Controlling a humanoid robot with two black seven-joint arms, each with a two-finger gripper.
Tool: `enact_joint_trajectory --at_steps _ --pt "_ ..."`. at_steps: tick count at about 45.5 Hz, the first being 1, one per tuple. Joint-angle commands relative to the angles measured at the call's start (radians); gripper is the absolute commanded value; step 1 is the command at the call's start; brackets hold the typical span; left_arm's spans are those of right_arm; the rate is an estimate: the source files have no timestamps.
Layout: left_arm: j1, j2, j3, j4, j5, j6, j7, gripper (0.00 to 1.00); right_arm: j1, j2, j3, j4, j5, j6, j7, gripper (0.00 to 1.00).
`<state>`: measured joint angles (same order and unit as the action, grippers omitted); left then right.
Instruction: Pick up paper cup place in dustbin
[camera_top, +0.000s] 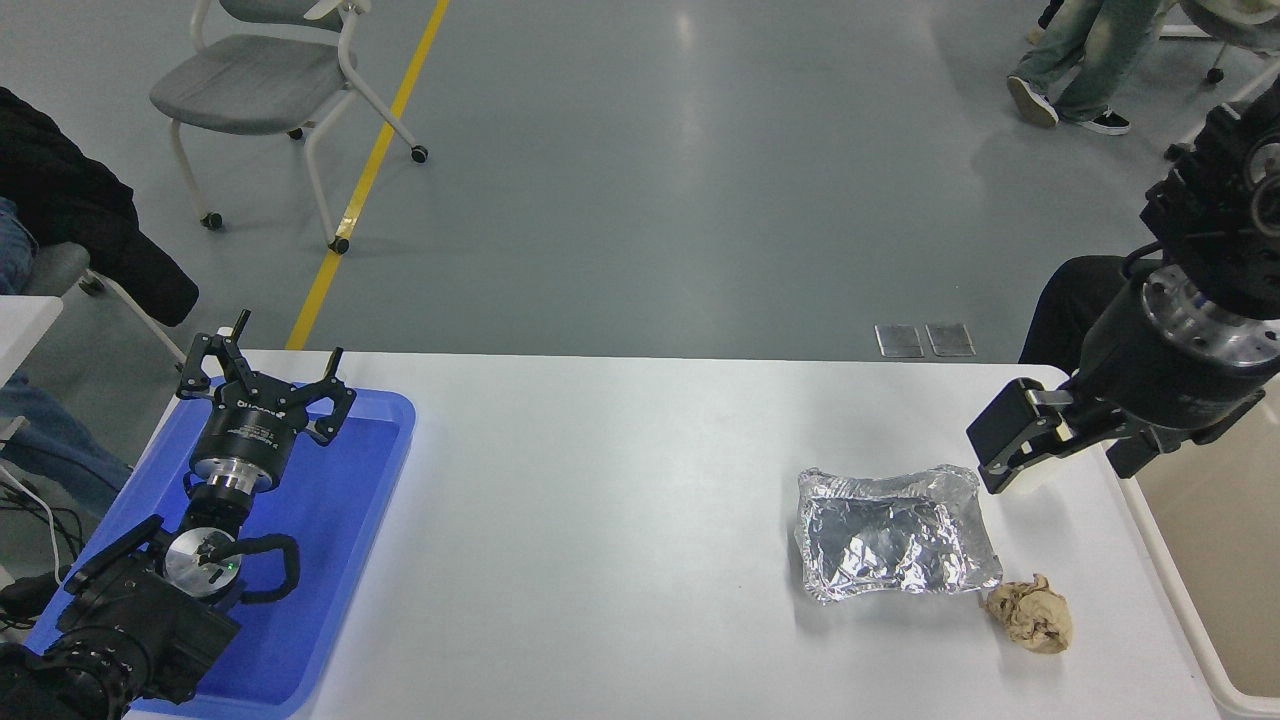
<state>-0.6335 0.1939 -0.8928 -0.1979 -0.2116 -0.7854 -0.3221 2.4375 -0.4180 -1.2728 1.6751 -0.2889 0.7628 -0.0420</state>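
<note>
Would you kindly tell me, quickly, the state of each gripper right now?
Left gripper: open, empty, parked over the blue tray.
Right gripper: down around the paper cup, which it mostly hides; it is open.

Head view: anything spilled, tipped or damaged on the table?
No spill shows. The foil tray is crinkled and misshapen, and a crumpled brown paper ball lies just right of its near corner. The paper cup is mostly hidden under the right tool, so its state cannot be told.

The white paper cup (1038, 477), mostly hidden behind a black gripper, stands just beside the cream-beige dustbin (1180, 590) at the table's right.
</note>
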Motion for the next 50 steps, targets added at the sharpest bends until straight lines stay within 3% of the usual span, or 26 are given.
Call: enact_joint_trajectory --at_steps 1,9,24,50 --pt "0.0 0.001 0.0 0.003 0.0 0.0 0.0 1.0 -0.107 -0.036 0.001 -0.152 -0.116 -0.057 0.001 1.0" --pt "0.0 0.001 0.0 0.0 0.0 0.0 0.0 1.0 -0.3 -0.088 0.042 -0.389 -0.254 -0.091 0.004 1.0" --pt "0.002 0.002 0.0 0.0 0.0 0.0 -0.002 1.0 -0.771 -0.154 0.303 -0.793 -0.386 -0.22 0.008 1.0" --pt "0.002 0.002 0.0 0.003 0.0 0.0 -0.002 1.0 -1.233 -0.094 0.524 -1.049 -0.418 -0.534 0.013 1.0"
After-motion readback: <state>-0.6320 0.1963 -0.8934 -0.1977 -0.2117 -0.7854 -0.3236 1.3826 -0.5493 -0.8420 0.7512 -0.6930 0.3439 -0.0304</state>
